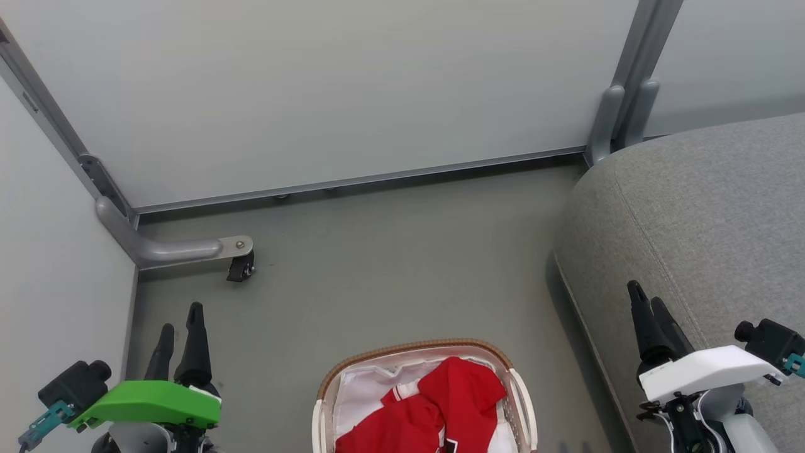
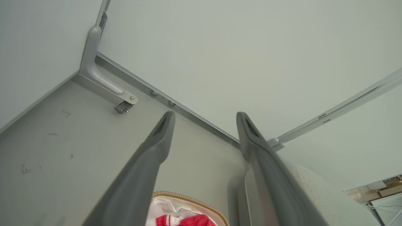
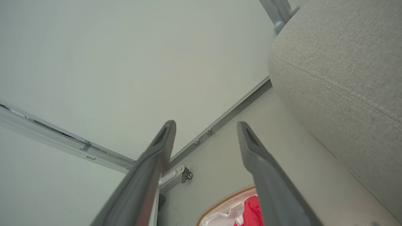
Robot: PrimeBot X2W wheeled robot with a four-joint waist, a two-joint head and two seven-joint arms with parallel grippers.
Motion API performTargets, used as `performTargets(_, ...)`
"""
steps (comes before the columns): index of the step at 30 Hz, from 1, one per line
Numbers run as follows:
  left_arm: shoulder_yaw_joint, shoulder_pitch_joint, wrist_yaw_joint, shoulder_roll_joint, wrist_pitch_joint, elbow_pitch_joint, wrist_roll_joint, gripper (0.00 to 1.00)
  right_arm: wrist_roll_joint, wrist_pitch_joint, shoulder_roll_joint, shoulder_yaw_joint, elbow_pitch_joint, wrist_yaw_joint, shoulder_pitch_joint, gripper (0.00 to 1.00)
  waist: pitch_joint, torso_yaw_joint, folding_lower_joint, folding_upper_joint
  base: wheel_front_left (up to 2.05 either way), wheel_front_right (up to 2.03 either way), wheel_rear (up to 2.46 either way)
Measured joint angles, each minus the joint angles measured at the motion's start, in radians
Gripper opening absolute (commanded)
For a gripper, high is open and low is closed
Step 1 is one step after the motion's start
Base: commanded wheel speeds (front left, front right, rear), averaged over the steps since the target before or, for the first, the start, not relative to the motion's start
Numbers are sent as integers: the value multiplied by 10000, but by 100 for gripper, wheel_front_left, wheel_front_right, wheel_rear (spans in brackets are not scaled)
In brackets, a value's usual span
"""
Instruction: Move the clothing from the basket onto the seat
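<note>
Red clothing [image 1: 434, 409] with white trim lies bunched in the cream basket [image 1: 402, 351], which stands on the floor at the bottom centre of the head view, brown rim and white liner showing. The grey seat [image 1: 710, 207] fills the right side. My left gripper [image 1: 182, 324] hangs open to the basket's left, nothing between its fingers; its wrist view shows the basket rim [image 2: 191, 198] and a bit of red clothing [image 2: 194, 220] below. My right gripper [image 1: 648, 302] is open over the seat's front edge; its wrist view shows the seat [image 3: 342, 69] and clothing [image 3: 251, 212].
Pale partition walls [image 1: 314, 82] close off the back and left. A grey metal foot with a small black caster [image 1: 241, 267] juts onto the grey floor [image 1: 402, 264] at the left. A grey post base [image 1: 619, 119] stands by the seat's far corner.
</note>
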Motion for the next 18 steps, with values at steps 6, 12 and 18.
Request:
performTargets(6, -196, 0, 2, 104, -209, 82, 1152, 100, -1166, -186, 21, 0, 109, 0, -1, 100, 12, 3, 0, 0, 0, 0, 0)
performTargets(12, -441, 1, 44, 144, -384, 119, 2178, 100, -2119, -353, 58, 31, 211, 0, -1, 100, 1, -7, 0, 0, 0, 0, 0)
performTargets(18, -612, 19, 128, 163, -558, 109, 2872, 100, -2884, -537, 69, 33, 255, 0, 3, 100, -28, -11, 0, 0, 0, 0, 0)
